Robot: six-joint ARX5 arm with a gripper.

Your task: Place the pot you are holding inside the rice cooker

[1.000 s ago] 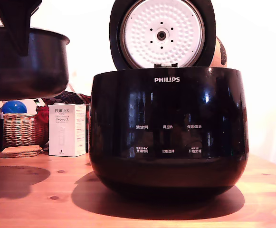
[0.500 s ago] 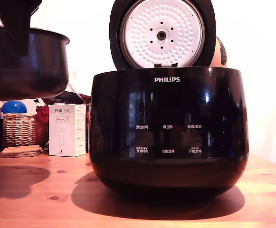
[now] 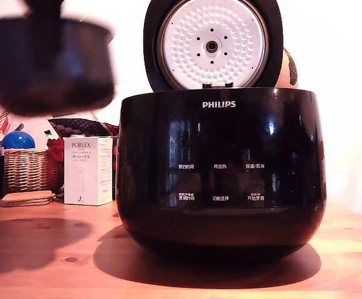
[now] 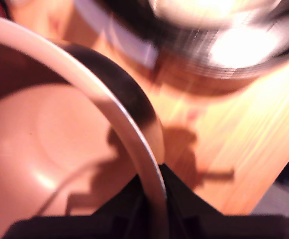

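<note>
Pot (image 3: pixel 50 68) matte black, blurred, thin rim pinched by gripper (image 4: pixel 154 199).

I saw a matte black pot (image 3: pixel 47 65), a glossy black rice cooker (image 3: pixel 221 168) with white lettering, its lid (image 3: pixel 213 45) plate dimpled silver-white, and a warm orange-brown knotted wooden desk (image 3: pixel 56 249).
</note>
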